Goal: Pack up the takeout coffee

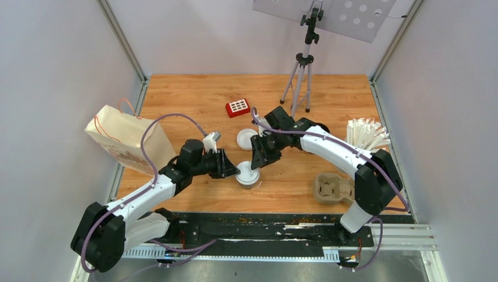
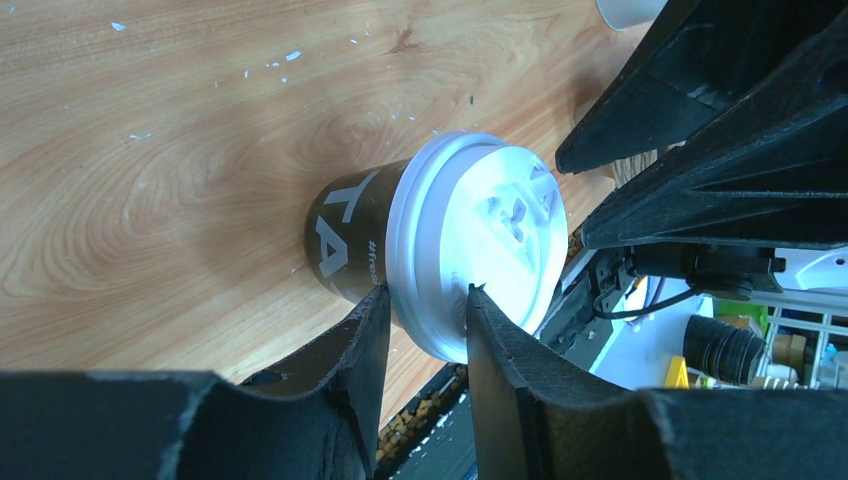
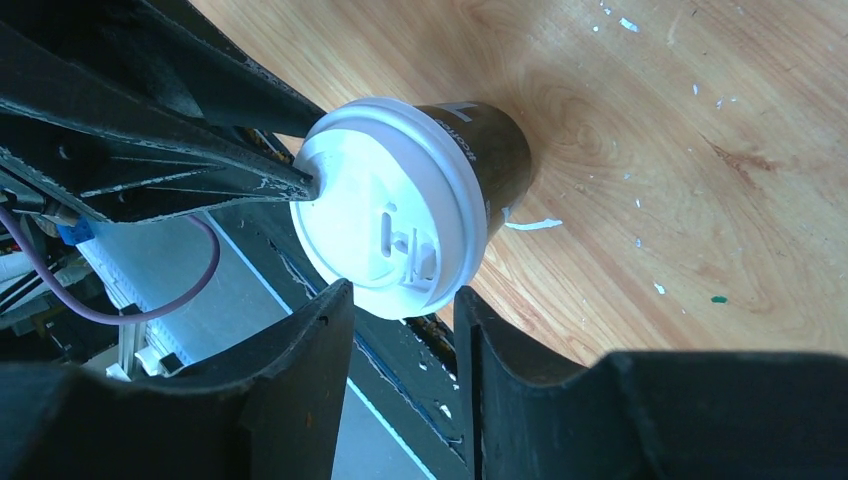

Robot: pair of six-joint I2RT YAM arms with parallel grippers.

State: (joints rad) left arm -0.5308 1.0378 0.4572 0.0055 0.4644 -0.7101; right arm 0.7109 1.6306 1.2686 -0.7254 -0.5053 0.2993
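A takeout coffee (image 1: 247, 176), a black cup with a white lid, stands near the table's front edge. In the left wrist view the same cup (image 2: 350, 230) shows pale print. My left gripper (image 1: 236, 171) comes from the left and is shut on the rim of its lid (image 2: 470, 240), one finger under the rim and one on top (image 2: 428, 295). My right gripper (image 1: 256, 166) reaches from behind. Its fingers are closing on the far edge of the same lid (image 3: 390, 215), right gripper (image 3: 400, 290). A loose white lid lies just behind, untouched.
A paper bag (image 1: 126, 141) lies tilted at the left edge. A moulded cup tray (image 1: 333, 188) sits at the front right, with a cup of wrapped straws (image 1: 367, 134) behind it. A red block (image 1: 238, 107) and a tripod (image 1: 300, 76) stand at the back.
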